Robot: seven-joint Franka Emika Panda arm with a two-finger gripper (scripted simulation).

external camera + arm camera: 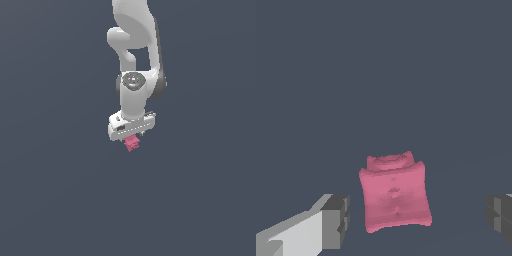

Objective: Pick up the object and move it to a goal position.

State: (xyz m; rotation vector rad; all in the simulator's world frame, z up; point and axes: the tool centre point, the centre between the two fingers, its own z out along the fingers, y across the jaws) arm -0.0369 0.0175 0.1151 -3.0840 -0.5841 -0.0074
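Observation:
The object is a small pink-red blocky piece with notched faces, resting on the dark grey floor. In the wrist view it sits between my two grey fingertips, with a clear gap on each side and no contact. My gripper is open and much wider than the piece. In the exterior view the white gripper hangs straight down over the object, whose lower part pokes out just below the hand; the fingers are mostly hidden there.
A plain dark grey floor surrounds the spot on all sides. The white arm rises from the gripper toward the top of the exterior view. No goal marker shows.

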